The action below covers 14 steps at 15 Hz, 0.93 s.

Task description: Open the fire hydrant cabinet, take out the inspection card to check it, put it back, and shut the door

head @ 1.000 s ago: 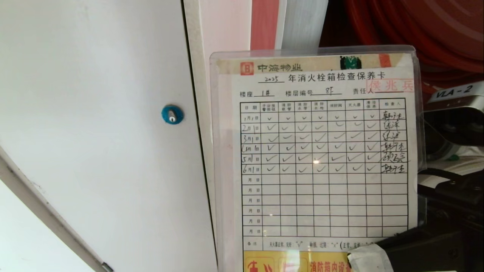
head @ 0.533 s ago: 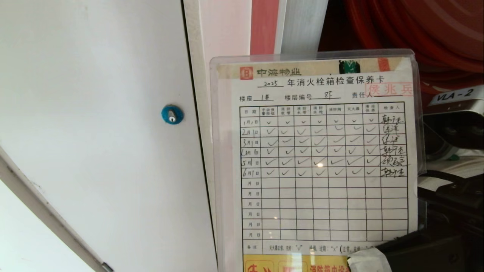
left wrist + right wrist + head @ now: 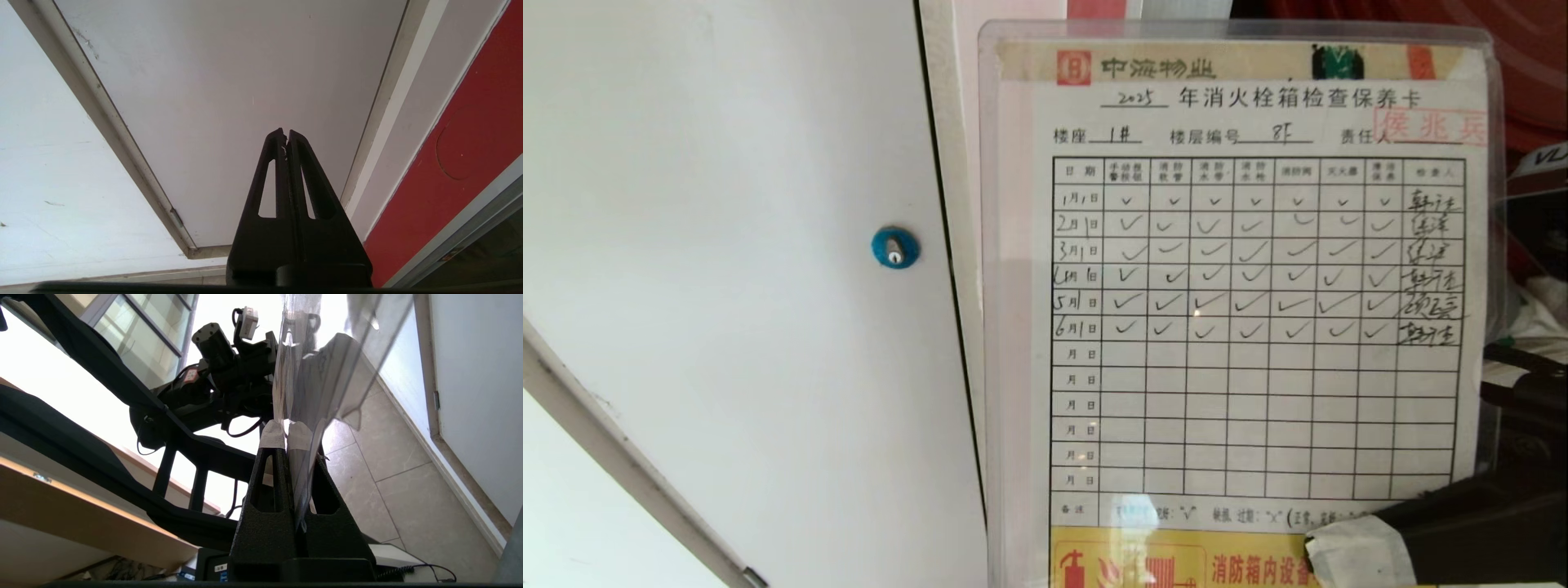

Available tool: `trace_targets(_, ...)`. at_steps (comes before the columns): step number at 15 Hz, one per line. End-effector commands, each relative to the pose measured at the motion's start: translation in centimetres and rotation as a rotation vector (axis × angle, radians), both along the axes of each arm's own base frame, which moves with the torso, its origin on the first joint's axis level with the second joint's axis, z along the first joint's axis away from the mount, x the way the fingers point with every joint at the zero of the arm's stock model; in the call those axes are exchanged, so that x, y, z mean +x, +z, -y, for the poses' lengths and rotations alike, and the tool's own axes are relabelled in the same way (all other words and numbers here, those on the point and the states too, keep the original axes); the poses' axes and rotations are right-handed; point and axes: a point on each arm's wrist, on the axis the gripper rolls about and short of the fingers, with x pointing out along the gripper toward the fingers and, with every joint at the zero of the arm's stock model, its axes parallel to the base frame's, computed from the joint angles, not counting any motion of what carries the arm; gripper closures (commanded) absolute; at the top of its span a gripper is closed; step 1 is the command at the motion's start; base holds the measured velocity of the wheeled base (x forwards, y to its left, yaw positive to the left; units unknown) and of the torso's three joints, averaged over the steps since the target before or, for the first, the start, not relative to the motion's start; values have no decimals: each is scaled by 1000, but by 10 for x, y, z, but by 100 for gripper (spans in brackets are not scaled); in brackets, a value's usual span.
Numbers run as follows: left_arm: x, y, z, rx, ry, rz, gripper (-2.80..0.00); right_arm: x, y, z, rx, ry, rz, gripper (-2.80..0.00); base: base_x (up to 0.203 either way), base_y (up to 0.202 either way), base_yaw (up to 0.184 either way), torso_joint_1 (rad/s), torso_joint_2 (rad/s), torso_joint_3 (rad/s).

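Bright, even daylight fills the head view, where a small glare spot sits at centre on the clear sleeve of the inspection card (image 3: 1233,286), whose print stays sharp, while the white panel door's edges run straight. In the right wrist view the windows (image 3: 135,330) from 9 to 12 o'clock blow out white, leaving the robot's body in silhouette. The left wrist view is softly lit.
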Motion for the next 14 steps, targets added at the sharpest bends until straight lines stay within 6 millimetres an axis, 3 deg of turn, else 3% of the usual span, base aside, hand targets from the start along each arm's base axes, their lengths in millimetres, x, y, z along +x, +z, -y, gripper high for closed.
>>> trace_targets(1,0,0,0,0,0,0,0,-5,6,3,17,6,19,0,0,0,0,0,0,0)
trace_targets(5,0,0,0,1,0,1,0,-24,11,20,22,-136,68,0,0,0,0,0,0,0)
trace_targets(8,0,0,0,0,0,1,0,-52,14,44,2,-255,125,0,0,0,0,0,0,0)
trace_targets(12,0,0,0,0,0,1,0,-94,6,83,-86,-492,235,0,0,0,0,0,0,0)
trace_targets(14,0,0,0,0,0,1,0,-104,2,95,-205,-667,323,0,0,0,0,0,0,0)
